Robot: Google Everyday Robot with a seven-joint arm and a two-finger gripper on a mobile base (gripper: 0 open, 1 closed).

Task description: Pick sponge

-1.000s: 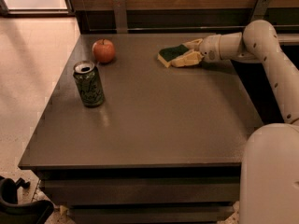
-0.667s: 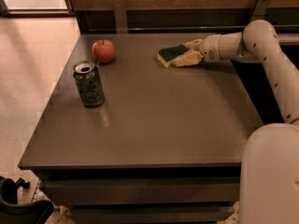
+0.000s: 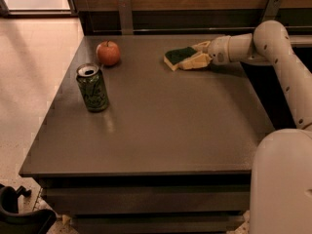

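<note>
The sponge (image 3: pixel 178 55), dark green on top over pale yellow foam, lies flat on the dark table (image 3: pixel 161 130) at the far right. My gripper (image 3: pixel 194 55) reaches in from the right, low over the table, and sits right at the sponge's right end, partly covering it. The sponge rests on the table surface.
A red apple (image 3: pixel 108 52) sits at the far left of the table. A green drink can (image 3: pixel 92 87) stands upright in front of it, near the left edge. A wooden wall with a rail runs behind the table. My white arm (image 3: pixel 287 77) runs along the right side.
</note>
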